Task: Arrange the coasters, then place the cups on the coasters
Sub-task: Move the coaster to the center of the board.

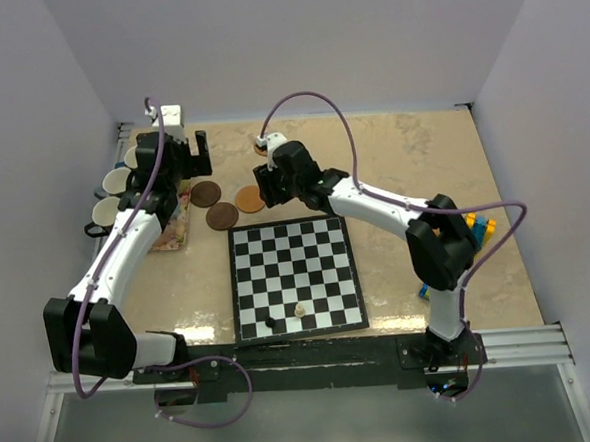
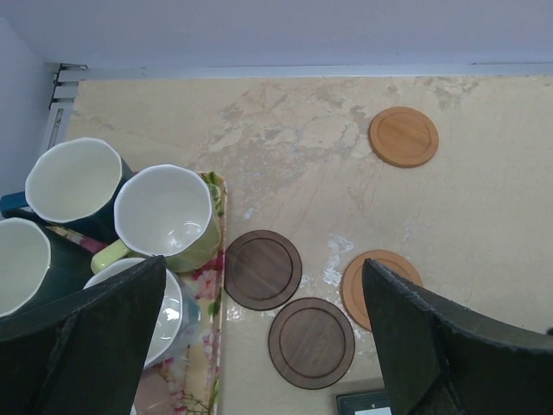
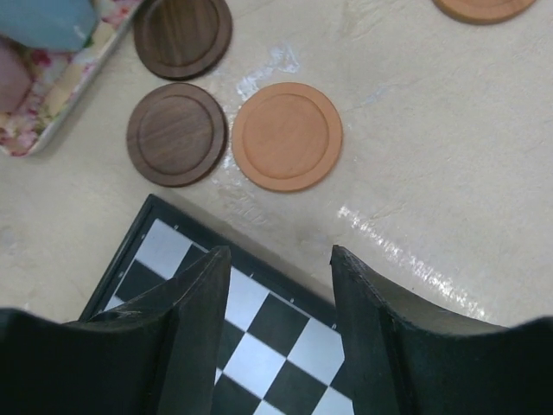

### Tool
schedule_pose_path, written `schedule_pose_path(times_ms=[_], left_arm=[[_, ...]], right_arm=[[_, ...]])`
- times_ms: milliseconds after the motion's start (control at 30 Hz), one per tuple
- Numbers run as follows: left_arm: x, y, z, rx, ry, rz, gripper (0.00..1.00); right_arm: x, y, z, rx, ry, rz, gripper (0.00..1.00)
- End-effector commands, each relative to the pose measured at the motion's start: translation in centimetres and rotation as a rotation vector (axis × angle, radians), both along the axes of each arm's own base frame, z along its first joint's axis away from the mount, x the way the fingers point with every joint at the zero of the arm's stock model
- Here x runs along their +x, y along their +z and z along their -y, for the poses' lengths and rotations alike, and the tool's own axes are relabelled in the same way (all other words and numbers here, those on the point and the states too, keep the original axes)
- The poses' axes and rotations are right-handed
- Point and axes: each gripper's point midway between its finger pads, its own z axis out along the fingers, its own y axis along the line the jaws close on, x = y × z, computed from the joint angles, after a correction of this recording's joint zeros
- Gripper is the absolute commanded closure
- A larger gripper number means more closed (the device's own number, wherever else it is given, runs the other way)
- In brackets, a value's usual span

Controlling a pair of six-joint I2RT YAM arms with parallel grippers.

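Note:
Four coasters lie on the table: two dark brown ones (image 2: 263, 269) (image 2: 311, 342), an orange one (image 3: 287, 136) beside them, and a tan one (image 2: 403, 137) farther back. The cups stand together at the left on a floral mat: a dark blue cup (image 2: 73, 186), a pale green cup (image 2: 168, 220), a black cup (image 2: 22, 268) and a light blue cup (image 2: 164, 311). My left gripper (image 2: 263, 268) hangs open above the cups and the dark coasters, holding nothing. My right gripper (image 3: 278, 255) hovers over the chessboard's far edge, near the orange coaster, jaws partly apart and empty.
A black-and-white chessboard (image 1: 297, 278) with two small pieces (image 1: 270, 322) (image 1: 299, 309) lies in the middle near the front. The floral mat (image 1: 170, 229) sits at the left. Coloured blocks (image 1: 481, 228) lie behind the right arm's elbow.

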Motion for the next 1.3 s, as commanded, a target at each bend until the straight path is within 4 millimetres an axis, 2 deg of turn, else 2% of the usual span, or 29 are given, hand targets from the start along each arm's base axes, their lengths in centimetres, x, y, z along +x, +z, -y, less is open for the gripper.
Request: schedule_pose_path(times_ms=[0,167,500,733,967,1133,1267], left_arm=[[0.2,2.9,0.5,-0.040,-0.014,0.092,0.00],[0.4,2.7,0.7,-0.046,-0.018,0.088,0.00],[0.4,2.4,0.8,-0.054,-0.022,0.083,0.00],[0.4,2.6,1.0,-0.063,-0.032,0.085,0.00],[0.4,2.4,1.2,-0.065,-0.043,0.081,0.00],[0.5,2.4,1.4,-0.069,-0.049,0.079,0.00],[0.5,2.2,1.4,-0.069,-0.051,0.076,0.00]], right_arm=[[2.5,-0.2,-1.4,-0.041,-0.029,0.032,0.48],[4.0,-3.5,-1.9,-0.109,-0.050,0.017,0.52],[6.2,-7.5,-3.6,-0.130,-0.057,0.007,0.57],[8.0,-7.8,-4.1,-0.103,-0.083,0.017,0.58],[9.1,-9.7,-4.3,-0.115,-0.093,-0.004,0.58],[9.9,-10.9,-3.5,-0.129,-0.137,-0.018,0.61],[10.4,-11.4,-2.3,-0.143,-0.177,-0.025,0.67]])
